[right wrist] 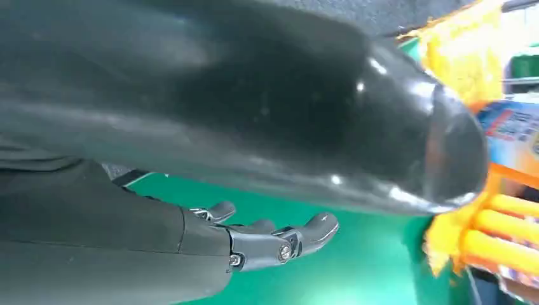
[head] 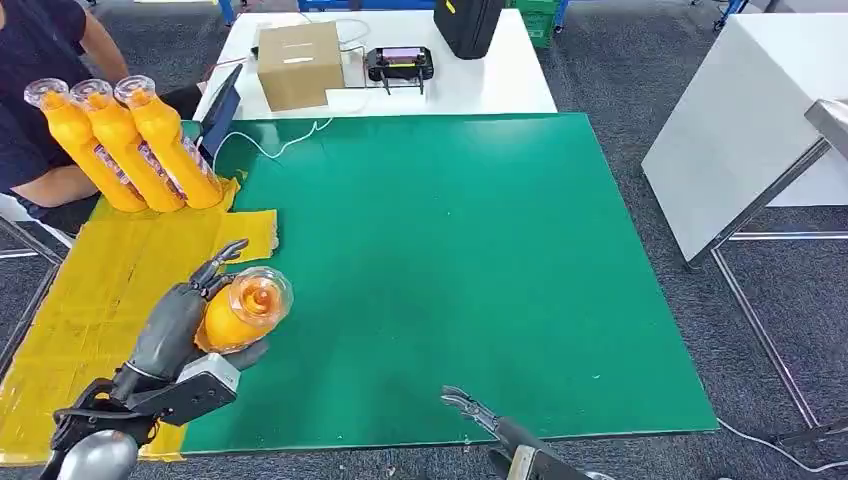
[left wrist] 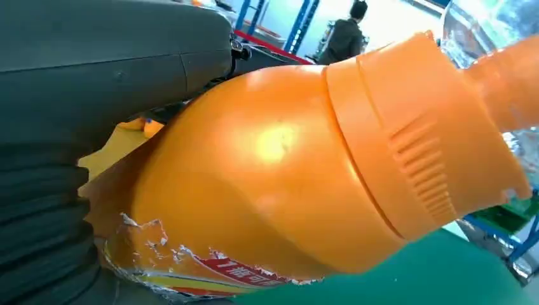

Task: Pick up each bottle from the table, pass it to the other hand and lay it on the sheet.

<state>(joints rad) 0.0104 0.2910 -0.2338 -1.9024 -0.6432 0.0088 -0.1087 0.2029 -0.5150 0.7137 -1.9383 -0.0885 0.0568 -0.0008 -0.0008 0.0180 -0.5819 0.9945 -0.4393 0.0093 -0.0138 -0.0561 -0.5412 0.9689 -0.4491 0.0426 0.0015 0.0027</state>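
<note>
My left hand (head: 185, 325) grips an orange bottle (head: 243, 308) with a clear cap, lifted above the near left part of the green mat, close to the yellow sheet (head: 90, 290). In the left wrist view the same bottle (left wrist: 273, 184) is close up, with its torn label and ribbed orange collar. Three more orange bottles (head: 130, 145) stand side by side on the far end of the sheet. My right hand (head: 480, 415) is low at the table's near edge, fingers spread and holding nothing; its fingers (right wrist: 273, 241) hang over the green mat.
The green mat (head: 450, 250) covers the table. A person in dark clothes (head: 40, 90) sits at the far left beside the sheet. A cardboard box (head: 300, 65), a black device (head: 400, 65) and cables lie on the white table behind. A white table (head: 740, 120) stands on the right.
</note>
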